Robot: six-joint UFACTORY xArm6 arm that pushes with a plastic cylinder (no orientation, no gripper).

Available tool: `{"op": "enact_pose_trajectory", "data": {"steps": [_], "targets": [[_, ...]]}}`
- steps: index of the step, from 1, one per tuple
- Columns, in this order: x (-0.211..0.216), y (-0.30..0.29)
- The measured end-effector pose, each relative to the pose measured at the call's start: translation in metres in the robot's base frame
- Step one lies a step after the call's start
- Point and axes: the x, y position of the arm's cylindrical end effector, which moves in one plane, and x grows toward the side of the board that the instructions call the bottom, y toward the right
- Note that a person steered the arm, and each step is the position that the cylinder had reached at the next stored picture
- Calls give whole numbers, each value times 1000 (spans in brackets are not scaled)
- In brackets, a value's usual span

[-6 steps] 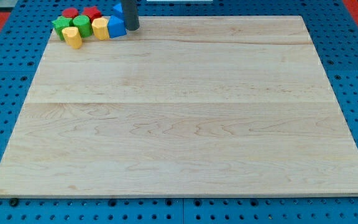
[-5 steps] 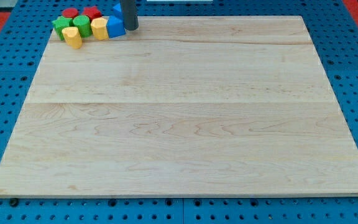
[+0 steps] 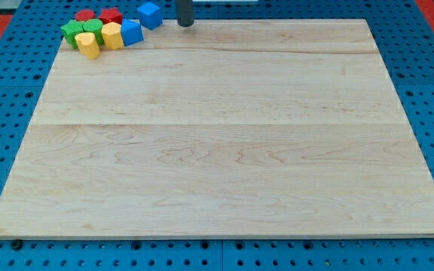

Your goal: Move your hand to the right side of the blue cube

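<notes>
The blue cube [image 3: 150, 14] sits at the view's top left, near the board's top edge. My tip [image 3: 185, 25] rests on the board just to the right of it, a short gap away, not touching. A second blue block [image 3: 131, 31] lies lower left of the cube, at the right end of a cluster of blocks.
The cluster at the top left corner holds a yellow block [image 3: 112, 35], a yellow cylinder [image 3: 88, 45], two green blocks [image 3: 72, 31] [image 3: 93, 28] and two red blocks [image 3: 85, 16] [image 3: 111, 16]. The wooden board [image 3: 224, 135] lies on a blue pegboard.
My tip has moved right and up, from against the blue blocks to the right of the blue cube, which now shows whole. The second blue block shifted slightly left.
</notes>
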Motion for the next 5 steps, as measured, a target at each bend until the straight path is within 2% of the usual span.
{"op": "enact_pose_trajectory", "data": {"steps": [4, 5], "targets": [[0, -29], [0, -2]]}}
